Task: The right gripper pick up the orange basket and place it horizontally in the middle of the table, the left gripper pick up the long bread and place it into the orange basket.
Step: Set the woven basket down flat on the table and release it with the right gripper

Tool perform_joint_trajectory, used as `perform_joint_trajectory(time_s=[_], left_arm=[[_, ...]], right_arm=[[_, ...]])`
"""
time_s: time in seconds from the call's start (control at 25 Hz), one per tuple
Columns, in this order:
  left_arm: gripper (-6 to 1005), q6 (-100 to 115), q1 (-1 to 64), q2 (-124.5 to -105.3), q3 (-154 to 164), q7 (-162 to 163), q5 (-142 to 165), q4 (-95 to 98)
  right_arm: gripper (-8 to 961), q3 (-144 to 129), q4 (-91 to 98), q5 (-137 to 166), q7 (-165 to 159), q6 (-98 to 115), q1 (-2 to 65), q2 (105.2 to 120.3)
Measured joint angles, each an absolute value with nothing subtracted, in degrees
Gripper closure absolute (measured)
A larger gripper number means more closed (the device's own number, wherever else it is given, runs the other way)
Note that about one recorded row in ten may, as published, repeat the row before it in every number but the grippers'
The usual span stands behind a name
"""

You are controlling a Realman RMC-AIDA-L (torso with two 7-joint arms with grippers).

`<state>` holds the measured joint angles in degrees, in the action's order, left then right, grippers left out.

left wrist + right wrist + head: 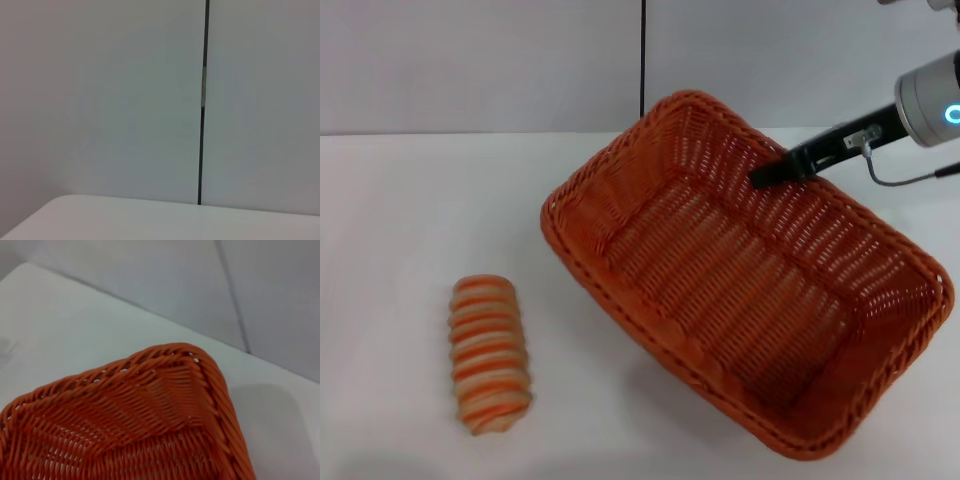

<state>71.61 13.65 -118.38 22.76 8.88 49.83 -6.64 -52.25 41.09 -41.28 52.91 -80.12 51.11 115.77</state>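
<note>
Basket: empty, sits skewed on the table, one corner toward the back wall.
Bread: on the table, well left of the basket, apart from it.
Right gripper: at the basket's far rim, gripping it; opening can't be told.
Left gripper: out of sight.

Background wall: plain, pale grey, spanning the full width behind the table's far edge. A thin dark vertical seam divides the wall into two panels. In the left wrist view, the seam carries a short lighter section at roughly mid-height.
</note>
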Motion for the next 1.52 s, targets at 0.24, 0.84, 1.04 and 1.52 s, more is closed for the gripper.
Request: perform_joint_trajectory(time_s=[0.24,0.84,1.04,1.52], left_arm=[[234,71.52,13.56,-118.41,22.76,8.87,49.81,-6.02],[238,71.90,11.97,-118.38,22.76,8.88,49.74,-6.20],[240,72.00,11.13,-118.45,22.69,8.88,49.74,-6.43],[244,71.91,11.26,-118.67,22.67,8.87,49.90,-6.74]], right_arm=[[794,-57.93,43.36,-39.46,57.82,-80.99,53.59,116.00],[769,-75.26,56.72,-43.96,75.02,-71.68,49.78,118.91],[760,-75.34,55.56,-47.41,80.85,-71.80,50.70,118.87],[740,-79.18,50.71,-50.56,83.32,-71.06,52.08,118.97]])
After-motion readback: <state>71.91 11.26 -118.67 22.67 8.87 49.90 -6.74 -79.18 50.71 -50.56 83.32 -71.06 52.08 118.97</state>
